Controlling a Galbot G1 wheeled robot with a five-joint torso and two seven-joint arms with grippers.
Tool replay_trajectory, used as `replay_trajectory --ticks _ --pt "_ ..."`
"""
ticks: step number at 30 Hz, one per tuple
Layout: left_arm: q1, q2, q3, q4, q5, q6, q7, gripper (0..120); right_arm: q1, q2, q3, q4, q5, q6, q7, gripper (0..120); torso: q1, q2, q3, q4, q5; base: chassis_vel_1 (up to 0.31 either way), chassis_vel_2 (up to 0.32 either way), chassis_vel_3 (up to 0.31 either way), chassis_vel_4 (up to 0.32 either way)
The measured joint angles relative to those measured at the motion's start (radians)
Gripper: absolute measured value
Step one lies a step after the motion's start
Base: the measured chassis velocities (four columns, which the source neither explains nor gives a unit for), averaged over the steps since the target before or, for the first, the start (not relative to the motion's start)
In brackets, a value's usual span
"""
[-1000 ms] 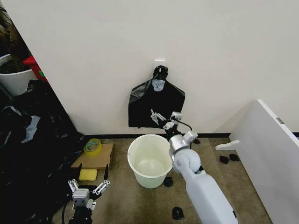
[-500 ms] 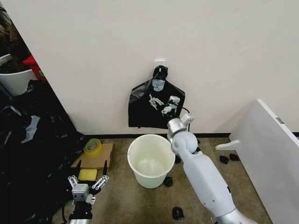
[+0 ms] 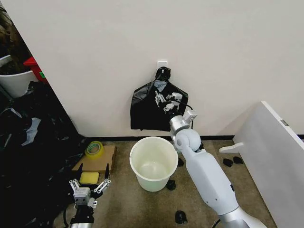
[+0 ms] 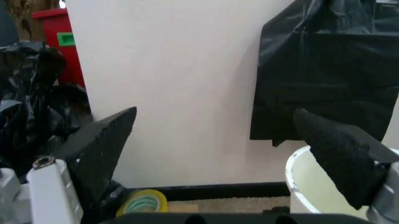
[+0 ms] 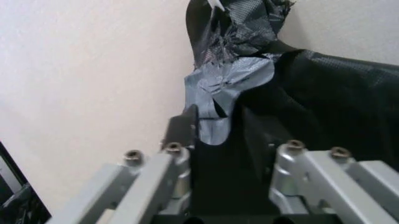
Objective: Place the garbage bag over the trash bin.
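Right hand [image 3: 166, 100]: raised to the wall at frame centre in the head view, right at the upper part of the hanging black bag bunch [image 3: 156, 107]; fingers closing on the black plastic between them. The fingers are in contact with the plastic.
Right wrist view: the two finger frames sit apart with black plastic in the gap; knotted top of the bunch and a grey patch [image 5: 224, 95] just beyond the fingers.
Bag bunch: flat black plastic, hung from a white wall hook [image 3: 162, 63] by its knotted top, centre of frame, lower edge just above the bin.
Garbage bag: a loose single bag can't be picked out; the black plastic at the right hand is the hung bunch.
Trash bin [image 3: 153, 163]: round white bucket, upright on the floor, lower centre of the head view, just below the bunch and left of the right arm; inside is bare white, no liner on it. Rim edge also shows at lower right of the left wrist view [image 4: 298, 184].
Left hand [image 3: 89, 189]: low at lower left of the head view, over the floor near the cardboard; fingers splayed, released, holding nothing.
Cardboard sheet [image 3: 101, 159]: flat on the floor, left of the bin.
Tape roll [image 3: 94, 149]: yellow-green, on the cardboard's far corner.
Yellow sponge [image 3: 89, 177]: at the cardboard's near edge, just above the left hand.
Black sheeting heap [image 3: 33, 152]: left side of frame.
White board [image 3: 275, 161]: right edge, leaning.
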Motion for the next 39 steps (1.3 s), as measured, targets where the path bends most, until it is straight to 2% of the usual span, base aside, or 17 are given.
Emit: replay_trajectory --ticks 1,5,11,15,23,27,30,39 --pt "0.0 0.0 0.0 0.0 0.0 0.0 0.0 99 0.0 0.0 0.0 0.0 0.0 0.0 0.0 19 0.0 0.0 0.0 0.0 0.0 0.0 0.0 0.0 0.0" --pt "0.0 -0.004 0.002 0.0 0.001 0.0 0.0 99 -0.003 0.0 0.002 -0.002 -0.003 0.003 0.0 1 0.0 0.0 0.0 0.0 0.0 0.0 0.0 0.0 0.0" --pt "0.0 -0.007 0.004 -0.001 0.003 0.0 0.0 99 -0.015 -0.004 0.005 0.009 -0.009 0.005 0.008 0 0.0 0.0 0.0 0.0002 0.0 0.0 0.0 0.0 0.0" --pt "-0.003 -0.008 0.007 -0.001 0.004 0.0 0.0 99 -0.071 -0.025 0.006 0.061 -0.019 0.005 0.012 0 0.0 0.0 0.0 0.0003 0.0001 0.0 0.0 0.0 0.0" --pt "-0.01 -0.005 0.016 0.01 0.007 0.0 -0.002 99 -0.336 -0.139 0.012 0.285 -0.153 0.034 -0.031 0 0.0 0.0 0.0 -0.0003 0.0 0.0 0.0 0.0 0.0" --pt "-0.015 -0.004 0.02 0.013 0.007 0.0 -0.002 99 -0.389 -0.157 0.008 0.336 -0.197 0.047 -0.041 0 0.0 0.0 0.0 0.0 0.0 0.0 0.0 0.0 0.0" --pt "-0.024 -0.004 0.026 0.016 0.007 0.0 -0.002 99 -0.491 -0.171 0.008 0.399 -0.284 0.077 -0.053 0 0.0 0.0 0.0 0.0001 0.0 0.0 0.0 0.0 0.0" --pt "-0.037 0.006 0.027 0.028 -0.002 0.0 -0.004 99 -0.676 -0.197 0.014 0.465 -0.404 0.142 -0.079 0 0.0 0.0 0.0 0.0 -0.0001 0.0 0.0 0.0 0.0"
